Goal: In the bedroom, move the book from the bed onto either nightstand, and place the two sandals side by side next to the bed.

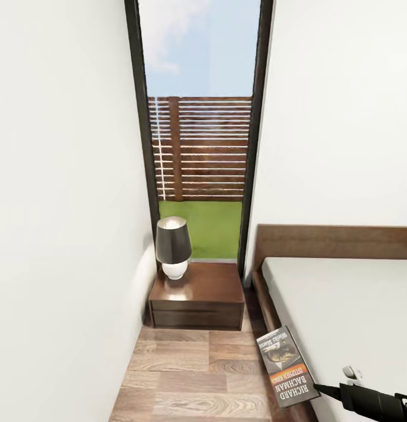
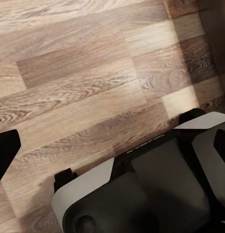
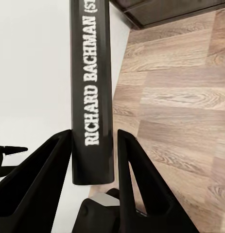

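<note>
My right gripper (image 1: pixel 318 388) is shut on the lower edge of the book (image 1: pixel 287 366), holding it in the air over the bed's near left edge. In the right wrist view the black spine of the book (image 3: pixel 92 87), lettered RICHARD BACHMAN, stands between the two fingers of the right gripper (image 3: pixel 94 136). The bed (image 1: pixel 344 305), with its grey mattress and brown frame, lies on the right. A dark-brown nightstand (image 1: pixel 203 290) stands ahead by the window. My left gripper (image 2: pixel 114 143) hangs open over the wood floor. The sandals are out of view.
A lamp (image 1: pixel 173 246) with a dark shade stands on the left part of the nightstand top. A white wall runs close along the left. A strip of wood floor (image 1: pixel 186 375) lies between wall and bed. The robot's base (image 2: pixel 141 194) shows below the left gripper.
</note>
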Tool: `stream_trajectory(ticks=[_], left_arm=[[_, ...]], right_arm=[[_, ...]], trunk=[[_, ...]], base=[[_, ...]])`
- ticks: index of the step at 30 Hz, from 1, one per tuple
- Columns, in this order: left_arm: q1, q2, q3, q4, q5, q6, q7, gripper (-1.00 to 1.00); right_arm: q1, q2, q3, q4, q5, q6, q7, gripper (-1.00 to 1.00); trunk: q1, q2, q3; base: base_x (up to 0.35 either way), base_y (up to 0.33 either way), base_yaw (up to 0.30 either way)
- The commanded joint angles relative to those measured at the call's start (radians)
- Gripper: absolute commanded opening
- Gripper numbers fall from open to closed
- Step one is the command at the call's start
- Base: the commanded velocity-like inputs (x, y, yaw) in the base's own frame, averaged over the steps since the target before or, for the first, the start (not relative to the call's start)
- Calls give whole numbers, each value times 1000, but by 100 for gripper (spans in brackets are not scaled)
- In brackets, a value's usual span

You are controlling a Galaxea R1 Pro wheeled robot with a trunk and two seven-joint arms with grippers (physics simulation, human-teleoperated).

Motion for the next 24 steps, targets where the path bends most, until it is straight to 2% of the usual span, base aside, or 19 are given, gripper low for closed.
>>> stream_trajectory(ticks=[1,24], left_arm=[[-1,0,7,0,-11,-4,-3,100],[-1,0,7,0,-11,-4,-3,100]], right_arm=[[-1,-1,3,-1,-12,10,2,-100],[-1,-1,3,-1,-12,10,2,-100]], trunk=[[1,-2,-2],[1,-2,-2]], base=[[327,0,0],[327,0,0]])
